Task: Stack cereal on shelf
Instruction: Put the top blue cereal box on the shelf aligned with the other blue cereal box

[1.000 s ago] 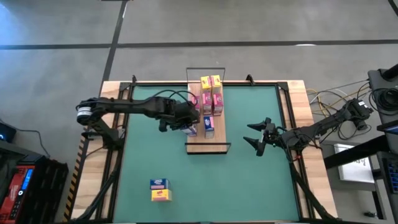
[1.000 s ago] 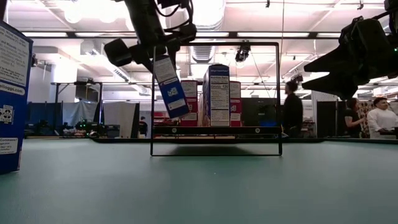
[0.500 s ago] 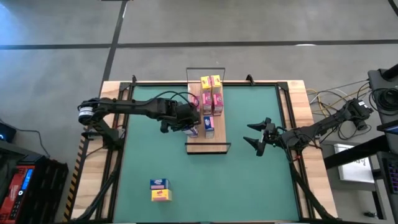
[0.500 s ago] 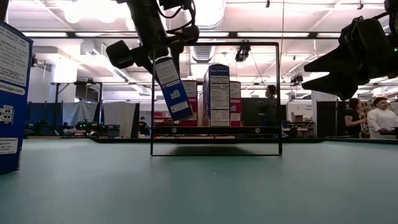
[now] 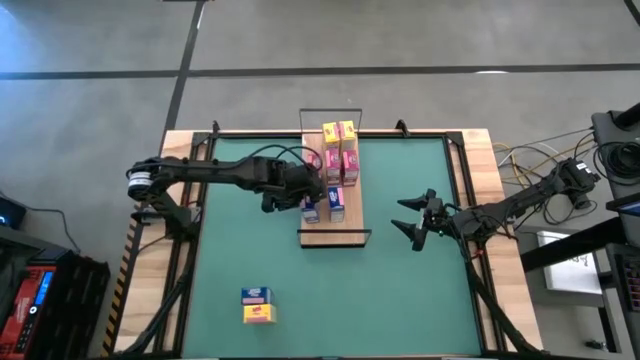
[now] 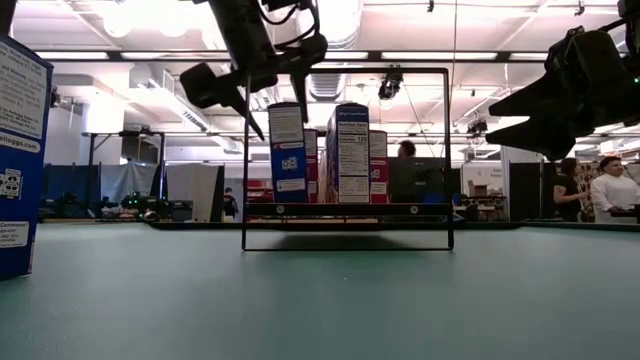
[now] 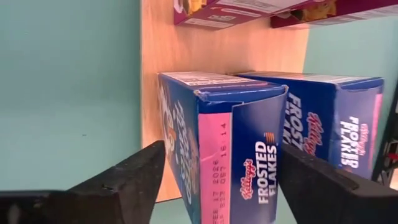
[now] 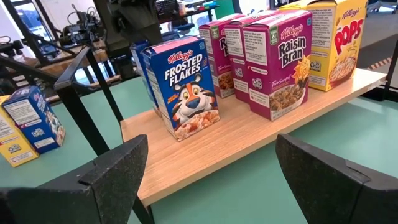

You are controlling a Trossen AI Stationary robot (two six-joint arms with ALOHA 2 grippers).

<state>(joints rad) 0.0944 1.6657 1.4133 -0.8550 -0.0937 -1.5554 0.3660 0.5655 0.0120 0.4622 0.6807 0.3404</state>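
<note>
We see the left gripper (image 6: 262, 88) hanging just above the blue Frosted Flakes box (image 6: 287, 152), which stands upright on the shelf (image 5: 318, 236) at its near end, on the left side of the plank. In the left wrist view the box (image 7: 230, 149) sits between the two fingers (image 7: 112, 183) with a gap on either side, so we judge the jaws spread and clear of the cardboard, not pinching it. The box's long axis runs straight up toward the gripper, so the way out for the fingers, as we read it, is upward and back to the left, without brushing the top flap. A second blue box (image 5: 337, 201) stands just beside it on the right, and pink boxes (image 5: 341, 165) and yellow boxes (image 5: 338, 131) fill the far part of the plank. The right gripper (image 5: 419, 222) waits to the right of the shelf with its fingers spread and empty. One blue and one yellow box (image 5: 257, 305) stand side by side on the green table (image 5: 400, 300) at the near left, well apart from both arms; the left arm looks nearer to them.
</note>
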